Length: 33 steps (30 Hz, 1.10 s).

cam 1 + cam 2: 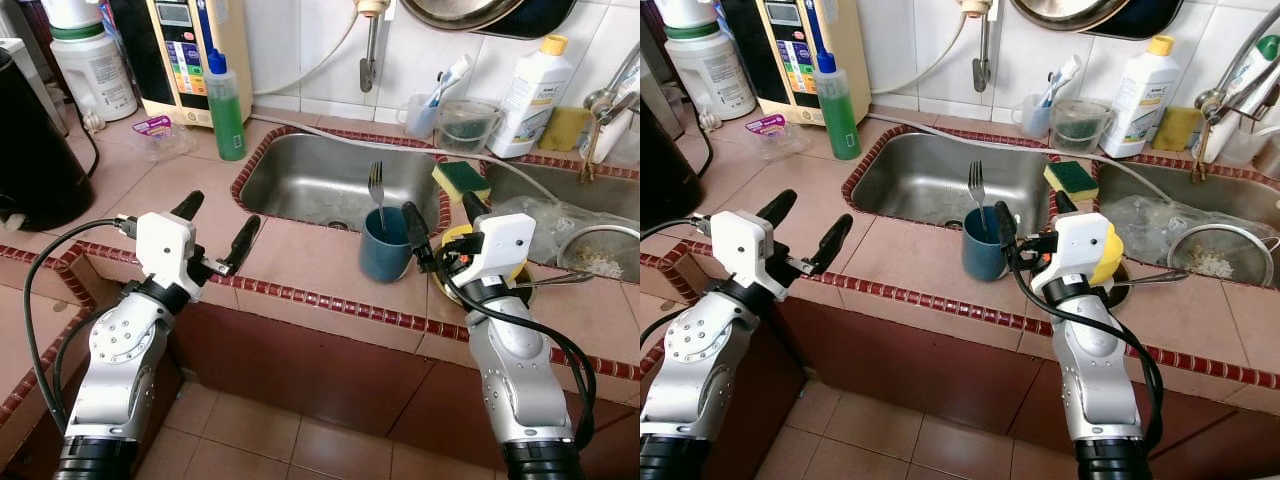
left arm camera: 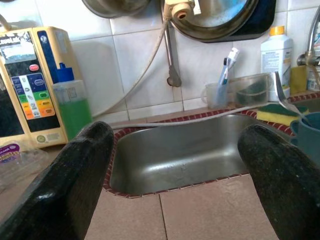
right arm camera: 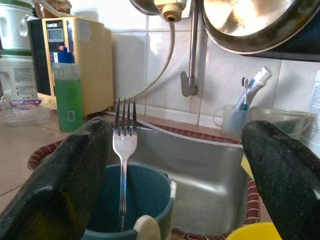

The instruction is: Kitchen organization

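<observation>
**Blue cup with fork stood just ahead of the wide right gripper**

The right gripper (image 1: 440, 228) hovered at the counter's (image 1: 300, 255) front edge, fingers spread wide and empty. The blue cup (image 1: 386, 246) sat on the counter beside its left finger, at the sink's (image 1: 330, 180) near rim, a fork (image 1: 376, 186) standing upright inside. The left gripper (image 1: 217, 230) waited wide and empty over the front edge, well apart from the cup.

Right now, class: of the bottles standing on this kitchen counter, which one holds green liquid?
The slim bottle with the blue cap, left of the sink beside the beige appliance. The bottle with the yellow cap, at the back wall to the right, is white.
</observation>
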Motion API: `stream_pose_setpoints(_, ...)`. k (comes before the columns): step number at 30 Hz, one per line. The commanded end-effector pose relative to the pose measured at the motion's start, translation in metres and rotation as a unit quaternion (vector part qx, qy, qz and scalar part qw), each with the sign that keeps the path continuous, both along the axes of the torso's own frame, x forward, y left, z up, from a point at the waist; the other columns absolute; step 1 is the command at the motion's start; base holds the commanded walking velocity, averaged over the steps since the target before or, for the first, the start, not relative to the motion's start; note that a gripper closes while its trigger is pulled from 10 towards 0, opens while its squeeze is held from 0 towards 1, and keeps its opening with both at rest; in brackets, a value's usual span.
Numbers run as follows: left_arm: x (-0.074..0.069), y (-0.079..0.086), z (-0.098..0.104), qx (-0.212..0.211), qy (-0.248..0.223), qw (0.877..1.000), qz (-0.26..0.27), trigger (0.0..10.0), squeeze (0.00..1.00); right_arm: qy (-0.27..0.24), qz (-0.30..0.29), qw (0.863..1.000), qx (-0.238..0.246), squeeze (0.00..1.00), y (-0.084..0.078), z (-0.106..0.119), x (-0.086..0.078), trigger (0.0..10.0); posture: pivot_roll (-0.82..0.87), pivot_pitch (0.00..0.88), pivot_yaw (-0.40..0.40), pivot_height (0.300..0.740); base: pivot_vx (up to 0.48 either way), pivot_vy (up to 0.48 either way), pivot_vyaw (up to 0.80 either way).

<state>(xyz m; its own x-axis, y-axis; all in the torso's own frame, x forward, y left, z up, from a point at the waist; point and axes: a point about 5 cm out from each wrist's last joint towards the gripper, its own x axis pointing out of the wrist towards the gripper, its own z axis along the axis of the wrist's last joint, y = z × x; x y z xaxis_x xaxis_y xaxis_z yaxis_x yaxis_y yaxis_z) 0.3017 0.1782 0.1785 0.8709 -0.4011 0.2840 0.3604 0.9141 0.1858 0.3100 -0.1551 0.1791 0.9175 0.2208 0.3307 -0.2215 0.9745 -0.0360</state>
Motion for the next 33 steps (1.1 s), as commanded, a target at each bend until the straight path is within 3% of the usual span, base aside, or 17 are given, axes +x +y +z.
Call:
stream_pose_setpoints(1, -0.0014, 0.0009, 0.0006, 0.005, -0.005, 1.0, -0.001, 10.0, 0.0, -0.006, -0.005, 1.0, 0.004, 0.0, -0.0028, 0.0015, -0.0015, 10.0, -0.06, 0.067, 0.033, 0.74, 0.0, 0.0, 0.0)
stream_pose_setpoints(8, 0.0003, 0.0009, 0.0016, -0.014, 0.0, 1.0, -0.003, 10.0, 0.0, -0.009, -0.007, 1.0, 0.003, 0.0, -0.004, 0.0032, -0.0003, 10.0, -0.07, 0.069, 0.039, 0.74, 0.0, 0.0, 0.0)
stream_pose_setpoints(15, 0.0034, -0.0008, 0.0019, 0.002, -0.001, 1.0, -0.011, 10.0, 0.0, -0.007, -0.006, 1.0, 0.001, 0.0, -0.0032, 0.0031, 0.0004, 10.0, -0.07, 0.059, 0.044, 0.74, 0.0, 0.0, 0.0)
stream_pose_setpoints(33, 0.0046, -0.0011, 0.0019, -0.009, -0.005, 1.0, -0.006, 10.0, 0.0, -0.007, -0.002, 1.0, -0.002, 0.0, -0.0049, 0.0031, 0.0004, 10.0, -0.08, 0.046, 0.032, 0.74, 0.0, 0.0, 0.0)
